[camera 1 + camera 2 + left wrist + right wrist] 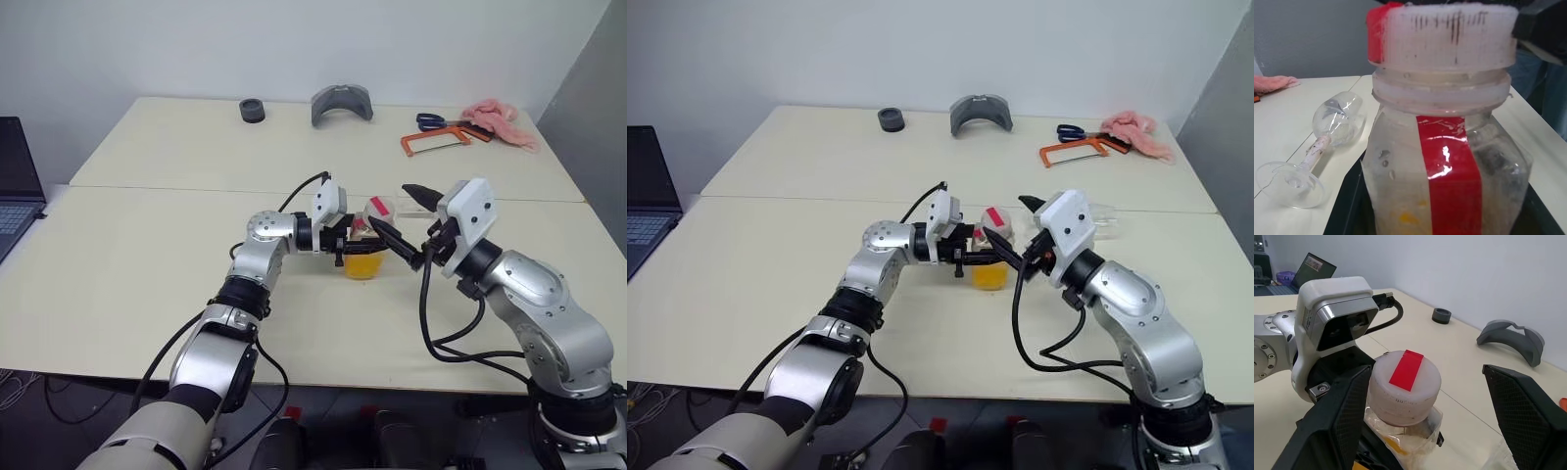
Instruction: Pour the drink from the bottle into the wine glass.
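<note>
Clamping the capped bottle (pixel 992 245) upright, the left gripper (pixel 972 258) steadies it; the right gripper (pixel 1435 411) gapes wide around the cap (pixel 1404 387) to unscrew.

Beside the bottle (pixel 1403 396), the wine glass (pixel 1327 142) lay toppled near the table's (pixel 147 294) middle seam; the near edge offered bare passage.

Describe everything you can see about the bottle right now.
The bottle is small, clear plastic, squarish with faceted corners, and has a red vertical stripe on its side. Its wide whitish screw cap is still on, with a red strip across the top. Orange-yellow drink fills the lower part. It is upright above the table, held around the body by the left tool. The right tool is open around the cap, one finger close beside it, the other well clear.
</note>
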